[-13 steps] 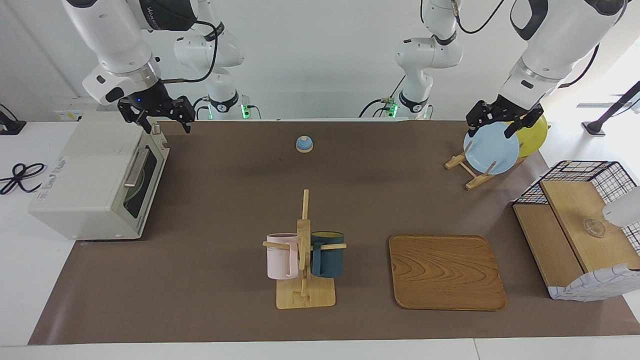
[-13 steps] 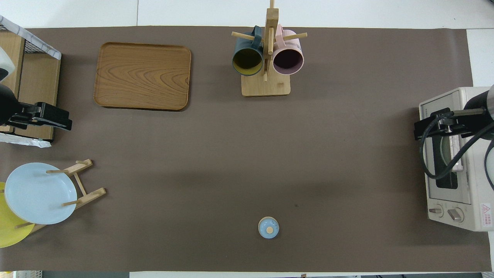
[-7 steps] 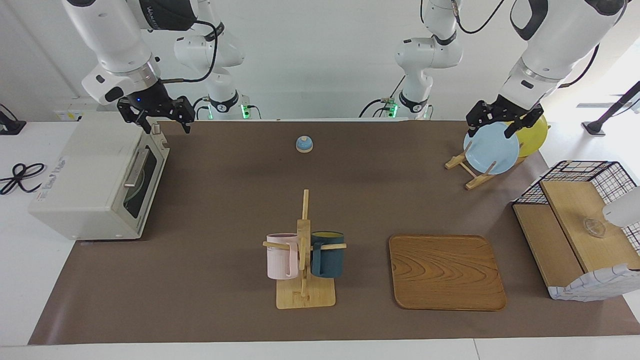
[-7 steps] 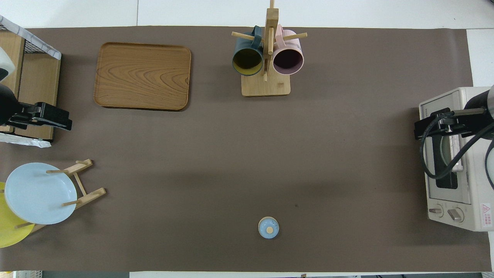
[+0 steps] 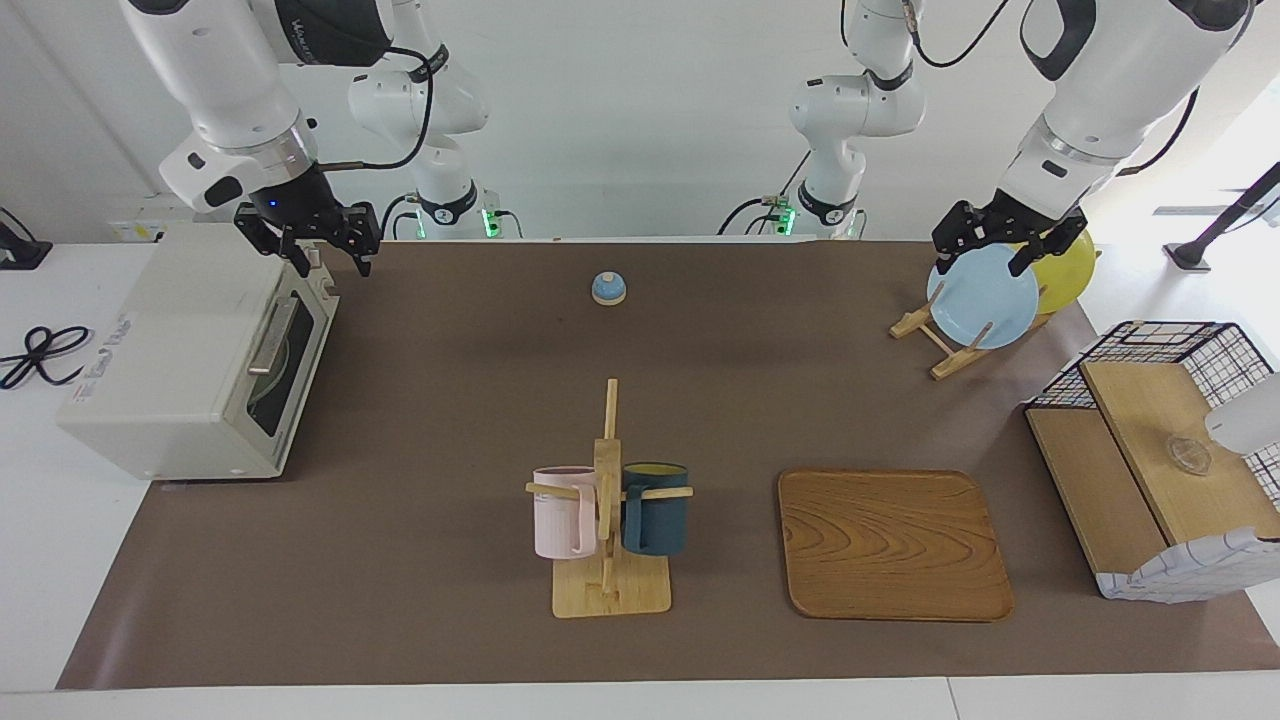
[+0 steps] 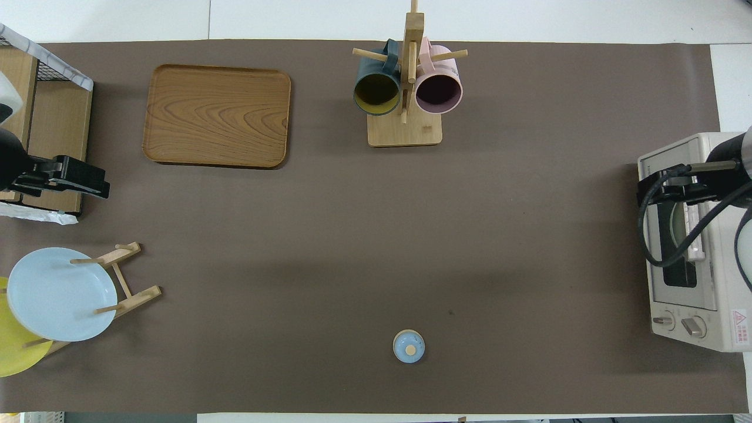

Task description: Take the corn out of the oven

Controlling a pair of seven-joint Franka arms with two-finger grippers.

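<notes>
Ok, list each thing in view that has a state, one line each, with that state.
oven: door shut, corn not visible.
right end effector: open, empty, over the oven's top front edge.
left end effector: open, empty, near the blue plate.
blue plate: upright in its rack.
yellow plate: upright in the same rack.
pink mug: hung on the mug stand.
dark blue mug: hung on the mug stand.
wooden tray: flat, bare.

Brown mat in front of boxy cream-white toaster oven [image 5: 190, 360] with shut dark glass door [image 5: 285, 365]: bare, open approach. Nearest obstacles well apart: small blue bell [image 5: 608, 288], wooden mug rack with pink and dark teal mugs [image 5: 608, 520]. Right gripper [image 5: 310, 240] over oven's top front edge.
</notes>
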